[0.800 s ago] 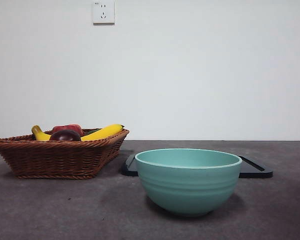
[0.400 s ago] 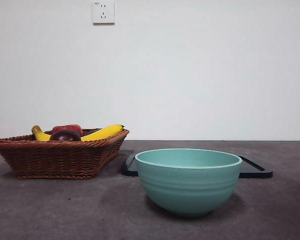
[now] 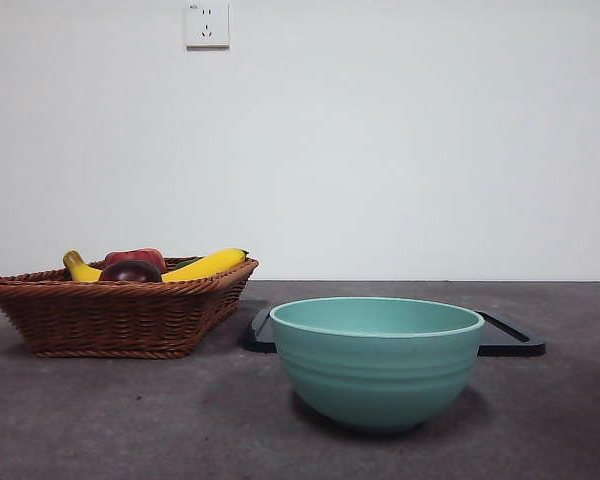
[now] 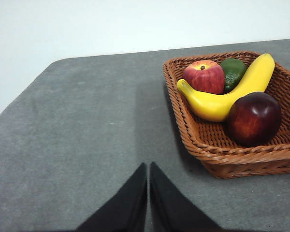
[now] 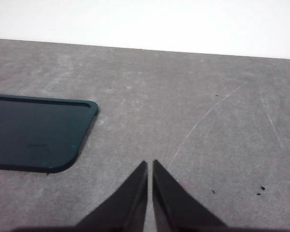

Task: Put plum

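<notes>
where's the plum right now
The plum lies in the wicker basket at the table's left in the front view, touching the banana at the basket's near rim; no gripper is on it.

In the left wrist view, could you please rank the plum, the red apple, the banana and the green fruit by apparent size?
1. Banana
2. Plum, though it lies nearest the camera, so its lead over the apple is unsure
3. Red apple
4. Green fruit, partly hidden behind the banana

Plum (image 3: 131, 271) in basket (image 3: 110, 315) — left of bowl (image 3: 377, 362).
</notes>
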